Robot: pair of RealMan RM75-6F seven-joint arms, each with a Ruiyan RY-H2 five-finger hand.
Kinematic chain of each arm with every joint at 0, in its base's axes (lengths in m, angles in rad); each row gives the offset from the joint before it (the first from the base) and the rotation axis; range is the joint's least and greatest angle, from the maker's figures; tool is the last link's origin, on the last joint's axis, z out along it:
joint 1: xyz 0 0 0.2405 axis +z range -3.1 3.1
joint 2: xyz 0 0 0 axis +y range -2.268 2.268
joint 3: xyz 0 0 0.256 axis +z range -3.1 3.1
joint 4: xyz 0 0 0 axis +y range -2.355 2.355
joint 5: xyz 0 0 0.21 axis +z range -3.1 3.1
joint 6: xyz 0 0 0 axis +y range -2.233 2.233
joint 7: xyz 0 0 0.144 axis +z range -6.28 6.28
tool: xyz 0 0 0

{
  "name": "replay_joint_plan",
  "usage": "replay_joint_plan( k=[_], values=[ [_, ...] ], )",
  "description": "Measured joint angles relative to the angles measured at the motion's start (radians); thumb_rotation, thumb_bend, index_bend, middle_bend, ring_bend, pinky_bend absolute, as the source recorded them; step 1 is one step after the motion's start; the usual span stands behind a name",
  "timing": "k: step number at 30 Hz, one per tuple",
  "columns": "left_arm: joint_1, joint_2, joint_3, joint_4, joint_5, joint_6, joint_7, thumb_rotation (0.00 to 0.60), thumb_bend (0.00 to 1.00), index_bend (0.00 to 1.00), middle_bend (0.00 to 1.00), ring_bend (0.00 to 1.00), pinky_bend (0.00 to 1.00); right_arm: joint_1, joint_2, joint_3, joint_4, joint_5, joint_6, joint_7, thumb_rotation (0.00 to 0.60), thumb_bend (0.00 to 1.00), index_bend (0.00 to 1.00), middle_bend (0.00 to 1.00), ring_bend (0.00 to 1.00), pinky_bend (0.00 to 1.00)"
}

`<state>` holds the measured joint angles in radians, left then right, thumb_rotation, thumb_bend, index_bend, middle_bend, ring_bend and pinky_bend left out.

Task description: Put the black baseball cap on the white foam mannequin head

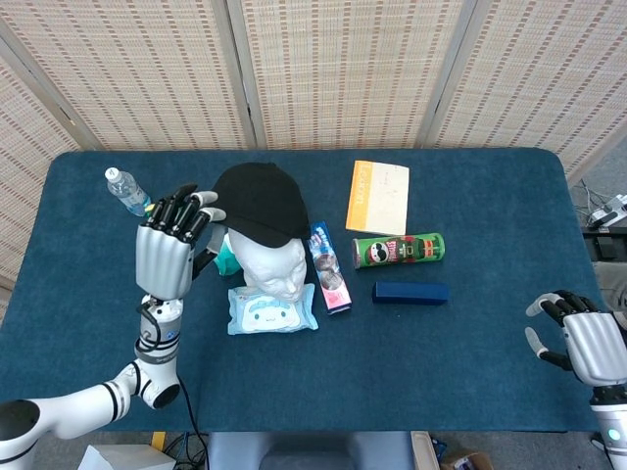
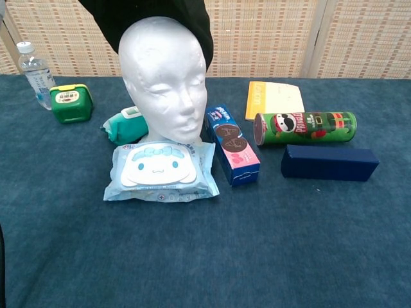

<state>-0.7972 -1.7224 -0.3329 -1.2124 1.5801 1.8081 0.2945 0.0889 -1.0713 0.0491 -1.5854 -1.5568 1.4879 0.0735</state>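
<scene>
The black baseball cap (image 1: 259,203) is held up above and behind the white foam mannequin head (image 2: 164,79), which stands upright toward the left half of the desk (image 1: 470,343), face turned to the front edge; in the chest view the cap's dark cloth rises behind and above the bare forehead. The left hand (image 1: 167,253) is raised just left of the head, fingers pointing up and holding the cap by its left rim. The right hand (image 1: 588,345) hangs off the desk's front right corner, fingers loosely curled and apart, holding nothing. A pale blue wipes packet (image 2: 160,171) lies against the base of the head on its front side. Right of the head a blue biscuit box (image 2: 232,144) lies lengthwise, and beyond it a green crisp tube (image 2: 305,128) lies on its side with a dark blue box (image 2: 329,162) just in front of it. An orange-edged booklet (image 2: 275,99) lies flat behind the tube, toward the back edge. A teal pouch (image 2: 124,126) rests left of the head, a green and yellow case (image 2: 71,102) further left, and a small water bottle (image 2: 34,74) stands near the back left corner.
</scene>
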Motion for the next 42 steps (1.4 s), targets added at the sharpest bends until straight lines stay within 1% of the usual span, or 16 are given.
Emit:
replay_joint_plan(
  k=[3,8,15,25,33,42],
  values=[
    [0.03,0.013,0.004,-0.031,0.003,0.017,0.003,0.6,0.36,0.85,0.42,0.29,0.43,0.001,-0.001,0.001,-0.002,0.003,-0.002,-0.005,0.6,0.37,0.46,0.4,0.28,0.33],
    [0.08,0.02,0.024,-0.051,0.008,0.042,-0.01,0.6,0.36,0.85,0.43,0.29,0.43,0.002,-0.002,0.001,-0.004,0.006,-0.004,-0.013,0.6,0.37,0.46,0.4,0.28,0.33],
    [0.127,-0.016,0.069,-0.031,0.04,0.068,-0.057,0.6,0.36,0.86,0.42,0.29,0.43,0.003,-0.004,0.002,-0.006,0.01,-0.008,-0.023,0.6,0.37,0.46,0.4,0.28,0.33],
    [0.133,-0.085,0.106,0.027,0.107,0.06,-0.052,0.6,0.36,0.86,0.43,0.29,0.43,0.002,-0.002,0.004,-0.005,0.011,-0.005,-0.011,0.6,0.37,0.46,0.4,0.28,0.33],
    [0.132,-0.114,0.123,0.031,0.164,0.056,-0.022,0.6,0.36,0.86,0.42,0.29,0.43,0.002,-0.001,0.004,-0.002,0.009,-0.003,-0.003,0.6,0.37,0.46,0.4,0.28,0.33],
    [0.125,-0.14,0.132,0.029,0.203,0.034,0.017,0.6,0.36,0.86,0.42,0.29,0.43,0.001,-0.001,0.004,-0.002,0.008,0.0,0.002,0.6,0.37,0.46,0.4,0.28,0.33]
  ],
)
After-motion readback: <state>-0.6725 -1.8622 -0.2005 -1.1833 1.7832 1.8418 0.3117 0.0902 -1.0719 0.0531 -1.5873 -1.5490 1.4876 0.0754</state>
